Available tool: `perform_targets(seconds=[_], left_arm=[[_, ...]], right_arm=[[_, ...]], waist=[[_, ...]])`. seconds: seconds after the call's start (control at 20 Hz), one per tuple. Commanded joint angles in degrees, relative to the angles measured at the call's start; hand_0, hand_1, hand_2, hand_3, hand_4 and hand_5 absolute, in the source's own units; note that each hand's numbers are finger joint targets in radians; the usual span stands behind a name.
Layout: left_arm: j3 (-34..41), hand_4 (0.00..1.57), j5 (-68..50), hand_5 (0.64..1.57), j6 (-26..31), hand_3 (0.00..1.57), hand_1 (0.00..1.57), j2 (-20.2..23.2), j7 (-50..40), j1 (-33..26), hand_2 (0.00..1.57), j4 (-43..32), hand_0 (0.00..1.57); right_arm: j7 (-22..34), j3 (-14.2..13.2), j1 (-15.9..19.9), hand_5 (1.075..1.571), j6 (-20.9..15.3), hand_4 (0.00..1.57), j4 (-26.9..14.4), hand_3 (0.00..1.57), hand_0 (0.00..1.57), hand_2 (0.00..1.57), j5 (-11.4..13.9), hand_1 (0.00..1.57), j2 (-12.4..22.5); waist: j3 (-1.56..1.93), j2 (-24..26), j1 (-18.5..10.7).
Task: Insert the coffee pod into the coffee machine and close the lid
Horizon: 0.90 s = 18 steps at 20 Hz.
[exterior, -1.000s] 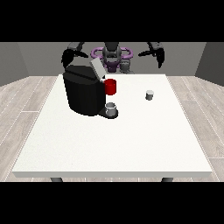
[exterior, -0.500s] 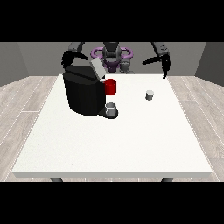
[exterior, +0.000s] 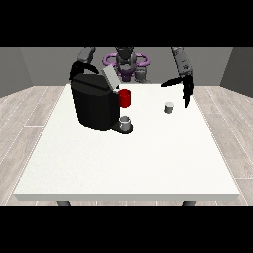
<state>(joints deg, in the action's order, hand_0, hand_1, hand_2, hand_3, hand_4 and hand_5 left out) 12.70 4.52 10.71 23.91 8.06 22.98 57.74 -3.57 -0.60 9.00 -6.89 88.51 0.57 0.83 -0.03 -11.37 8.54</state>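
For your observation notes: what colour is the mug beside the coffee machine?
Grey mug, front view.

Even, diffuse light fills the scene, with no visible source and no glare. The white table (exterior: 123, 163) is bright and uniformly lit. The black coffee machine (exterior: 94, 106) casts only a faint, soft shadow at its base. Edges stay straight, with no visible distortion

i see a matt white bench (exterior: 123, 163), a dull black plastic-looking coffee machine (exterior: 94, 106), a glossy red pod holder, and a greyish metal-looking coffee pod (exterior: 169, 107).
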Motion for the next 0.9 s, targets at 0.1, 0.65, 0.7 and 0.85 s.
perform_targets(seconds=[0.1, 0.65, 0.7, 0.85], left_arm=[[-2.7, 0.0, 4.8, 1.571, -0.2, 0.0, 0.0, -0.5, 1.9, 1.5, 0.0, -7.6, 0.0], [-3.2, 0.0, 11.3, 1.571, -4.0, 0.35, 0.65, 1.8, 1.1, 7.3, 0.72, -17.0, 0.65], [-5.7, 0.0, 12.9, 1.571, -4.5, 0.43, 0.7, -0.3, 1.8, 5.0, 0.78, -14.1, 0.7], [-6.7, 0.0, 15.6, 1.571, -4.3, 0.48, 0.62, 2.2, 3.5, 5.9, 0.74, -16.6, 0.62]], right_arm=[[1.8, -0.3, -0.4, 1.571, -0.2, 0.39, -2.1, 0.0, 0.0, 0.0, 0.4, 0.0, 0.5], [5.4, 0.8, 2.8, 1.571, -2.0, 0.43, -3.4, 0.0, 0.0, 0.0, 2.7, 0.0, 0.7], [-1.4, -3.5, 2.6, 1.571, -0.9, 0.39, -10.1, 0.0, 0.0, 0.0, 0.0, 0.0, 1.6], [-0.8, 1.3, 0.2, 1.571, -3.4, 0.43, -7.7, 0.0, 0.0, 0.0, 2.3, 0.0, -0.7]], waist=[[0.01, 1.6, -0.8], [-0.01, 0.7, 1.2], [0.03, 0.8, -2.2], [0.02, 1.3, -1.2]])
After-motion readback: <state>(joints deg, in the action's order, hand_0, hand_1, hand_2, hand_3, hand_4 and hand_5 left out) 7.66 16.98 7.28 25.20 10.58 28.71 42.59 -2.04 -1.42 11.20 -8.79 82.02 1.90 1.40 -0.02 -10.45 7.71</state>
